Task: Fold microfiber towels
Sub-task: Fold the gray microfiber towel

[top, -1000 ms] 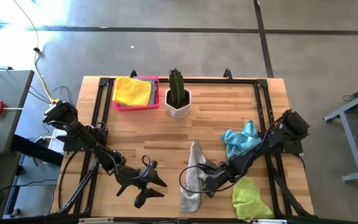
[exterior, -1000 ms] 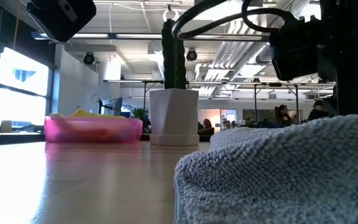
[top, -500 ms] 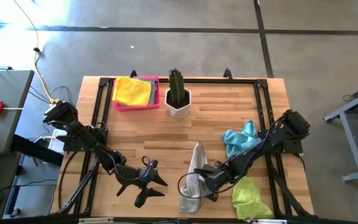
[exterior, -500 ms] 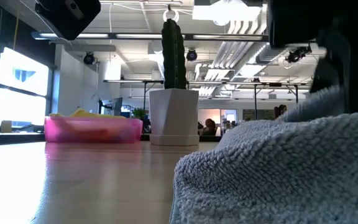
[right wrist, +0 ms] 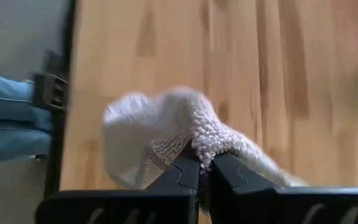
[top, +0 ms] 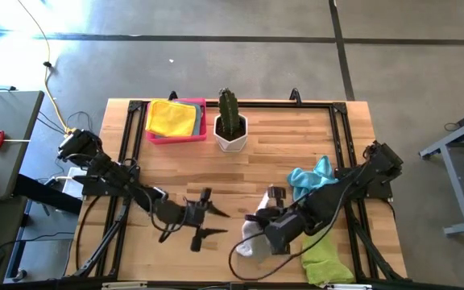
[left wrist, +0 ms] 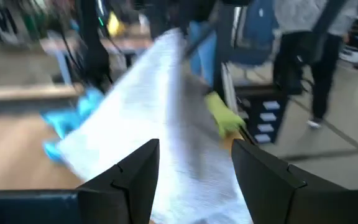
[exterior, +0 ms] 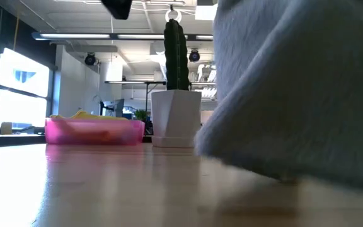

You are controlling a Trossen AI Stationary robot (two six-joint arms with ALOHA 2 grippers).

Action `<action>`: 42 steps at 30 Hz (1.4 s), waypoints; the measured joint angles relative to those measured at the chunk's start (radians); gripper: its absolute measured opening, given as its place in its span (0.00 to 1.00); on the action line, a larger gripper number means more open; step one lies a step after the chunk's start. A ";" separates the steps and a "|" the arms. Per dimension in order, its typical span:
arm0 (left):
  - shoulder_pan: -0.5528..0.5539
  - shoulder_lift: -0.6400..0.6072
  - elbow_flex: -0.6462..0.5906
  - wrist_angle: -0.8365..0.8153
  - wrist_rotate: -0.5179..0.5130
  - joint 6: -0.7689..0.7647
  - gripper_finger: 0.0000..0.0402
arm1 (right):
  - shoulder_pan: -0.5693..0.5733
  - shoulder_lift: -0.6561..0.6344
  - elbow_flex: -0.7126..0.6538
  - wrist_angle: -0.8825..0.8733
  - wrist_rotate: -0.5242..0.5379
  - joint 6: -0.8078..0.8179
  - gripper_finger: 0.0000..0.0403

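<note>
The right gripper [right wrist: 201, 167] jaws pinch the grey towel [right wrist: 166, 134] (bunched) above the wooden table [right wrist: 260, 74].

Open-plan lab: exposed ceiling ducts [exterior: 232, 53], concrete floor [top: 232, 64].

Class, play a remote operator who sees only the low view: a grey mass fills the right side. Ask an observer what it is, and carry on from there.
Operator: What is that grey mass?
Observer: The grey towel, pinched in the shut right gripper and lifted off the table.
Operator: Where is the left gripper?
Observer: The left gripper is open beside the towel, holding nothing.
Operator: Any other towels nearby?
Observer: A blue towel and a green towel lie by the right arm; a yellow towel sits in the pink tray.
</note>
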 joint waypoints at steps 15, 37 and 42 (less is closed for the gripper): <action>0.138 0.000 0.074 0.262 0.371 0.127 0.47 | -0.074 0.000 0.268 -0.003 -0.121 -0.212 0.00; -0.083 0.001 0.077 -0.289 -0.220 0.136 0.47 | -0.341 0.002 -0.015 0.004 -0.175 0.583 0.00; -0.086 0.001 0.077 -0.387 -0.252 0.027 0.47 | -0.337 0.002 -0.020 0.155 -0.282 0.538 0.00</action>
